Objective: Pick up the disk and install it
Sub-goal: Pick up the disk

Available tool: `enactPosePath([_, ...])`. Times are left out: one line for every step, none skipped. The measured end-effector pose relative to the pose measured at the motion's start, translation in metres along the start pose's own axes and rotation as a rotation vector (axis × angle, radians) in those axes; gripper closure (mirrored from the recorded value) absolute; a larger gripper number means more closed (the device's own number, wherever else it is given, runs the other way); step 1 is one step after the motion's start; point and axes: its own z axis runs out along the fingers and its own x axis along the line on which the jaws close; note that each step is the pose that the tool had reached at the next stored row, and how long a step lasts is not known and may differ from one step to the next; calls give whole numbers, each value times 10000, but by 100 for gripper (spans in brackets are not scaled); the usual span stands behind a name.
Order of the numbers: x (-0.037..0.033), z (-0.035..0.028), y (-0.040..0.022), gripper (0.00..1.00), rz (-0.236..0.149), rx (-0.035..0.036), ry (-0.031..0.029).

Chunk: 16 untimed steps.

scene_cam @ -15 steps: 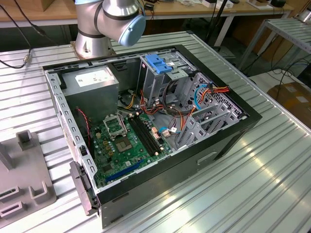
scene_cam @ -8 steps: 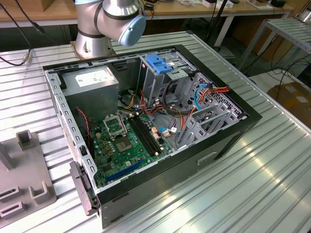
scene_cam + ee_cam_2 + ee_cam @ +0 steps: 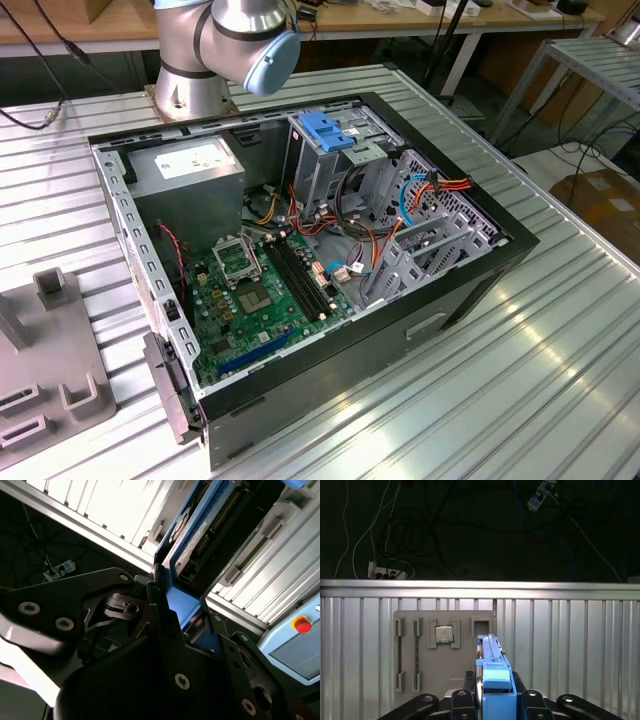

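Note:
The disk [image 3: 491, 656] stands edge-on between the black fingers [image 3: 465, 681] of my gripper [image 3: 492, 692], its blue rail facing the first wrist view. In the second wrist view the disk [image 3: 192, 542] shows its white label and blue rail, and the gripper [image 3: 184, 607] is shut on its end. Seen from the first wrist view, the held disk hangs above a grey fixture plate [image 3: 415, 680] on the ribbed metal table. The open computer case [image 3: 440, 310] lies on its side in the exterior view.
The case holds a drive cage with a blue handle [image 3: 325, 130], a grey power-supply box [image 3: 190, 170], a green motherboard [image 3: 260, 290] and loose cables [image 3: 425, 190]. The arm's base [image 3: 215, 50] stands behind it. A processor chip [image 3: 444, 634] sits in the fixture plate [image 3: 50, 370].

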Motion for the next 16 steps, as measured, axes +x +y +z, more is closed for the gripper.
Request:
enactPosePath([0, -30, -5, 63, -1, 0, 0])
enactPosePath([-1, -52, -9, 63, -1, -3, 0])
enactPosePath([-1, -70, -9, 63, 0, -1, -1])
enactPosePath([-2, -84, -11, 63, 0, -2, 0])
enactPosePath([-2, -101, -14, 63, 0, -3, 0])
enactPosePath([-2, -120, -16, 63, 0, -3, 0])
enactPosePath([-3, -146, -19, 63, -1, -3, 1])
enactPosePath([-3, -160, -19, 63, 0, -2, -1])
enactPosePath([-3, -177, -20, 63, 0, -2, -1])
enactPosePath([-4, -192, -22, 63, 0, -5, 0])
enactPosePath([-4, -208, -25, 63, 0, -8, 0])
enactPosePath([-5, -226, -27, 63, 0, -11, 1])
enactPosePath([-5, -243, -28, 63, 0, -10, 0])
enactPosePath([-5, -256, -29, 63, 0, -12, -1])
enactPosePath([-5, -273, -30, 63, 0, -12, -1])
enactPosePath([-6, -305, -31, 63, 0, -13, -1])
